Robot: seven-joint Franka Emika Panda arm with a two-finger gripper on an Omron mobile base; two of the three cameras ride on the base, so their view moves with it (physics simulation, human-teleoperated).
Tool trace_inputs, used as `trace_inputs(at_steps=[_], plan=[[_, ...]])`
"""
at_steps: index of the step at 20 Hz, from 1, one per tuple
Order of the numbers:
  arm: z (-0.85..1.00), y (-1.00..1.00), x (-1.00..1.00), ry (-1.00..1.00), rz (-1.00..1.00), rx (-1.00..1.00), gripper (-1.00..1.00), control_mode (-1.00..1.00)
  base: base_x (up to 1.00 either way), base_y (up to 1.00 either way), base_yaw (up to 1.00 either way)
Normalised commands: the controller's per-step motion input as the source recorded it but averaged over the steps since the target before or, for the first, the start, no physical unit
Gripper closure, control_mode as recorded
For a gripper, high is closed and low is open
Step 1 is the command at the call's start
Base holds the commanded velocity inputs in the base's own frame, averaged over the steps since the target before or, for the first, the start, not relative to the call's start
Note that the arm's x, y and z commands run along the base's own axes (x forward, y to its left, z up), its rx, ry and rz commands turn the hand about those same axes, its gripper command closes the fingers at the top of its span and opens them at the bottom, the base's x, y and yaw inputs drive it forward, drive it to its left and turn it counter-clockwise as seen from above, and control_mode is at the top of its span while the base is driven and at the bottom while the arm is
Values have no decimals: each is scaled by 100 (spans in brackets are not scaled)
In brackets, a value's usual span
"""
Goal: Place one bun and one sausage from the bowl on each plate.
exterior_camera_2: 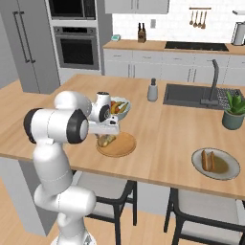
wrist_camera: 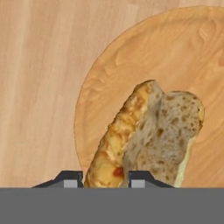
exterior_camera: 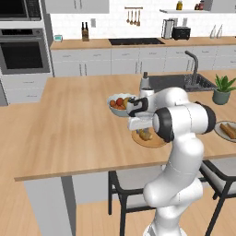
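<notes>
Gripper (wrist_camera: 101,178) is holding its jaws narrowly closed on the bun (wrist_camera: 131,144) at lower centre, over the tan wooden plate (wrist_camera: 131,57); bun looking light, soft, crushable, best pinched gently mid-length.

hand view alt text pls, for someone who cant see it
Looking straight down, the gripper is shut on a golden bun, split to show its pale crumb, over a round tan wooden plate. The plate sits on a light wooden countertop.
</notes>
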Motion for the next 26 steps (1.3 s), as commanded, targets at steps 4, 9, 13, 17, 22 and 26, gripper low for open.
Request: trace_inputs(at_steps=[4, 9, 13, 17, 22, 26], plan=[[-25, 0, 3, -2, 1, 0, 100, -100, 0, 0, 0], [-2, 0, 1, 0, 0, 0, -100, -100, 0, 0, 0], [8, 0, 0, -5, 0, 0, -100, -100, 0, 0, 0], [54, 11, -55, -10, 0, -1, -100, -100, 0, 0, 0], [85, 23, -100, -3, 0, -2, -100, -100, 0, 0, 0], [91, 0, -100, 1, -6, 0, -100, -100, 0, 0, 0]])
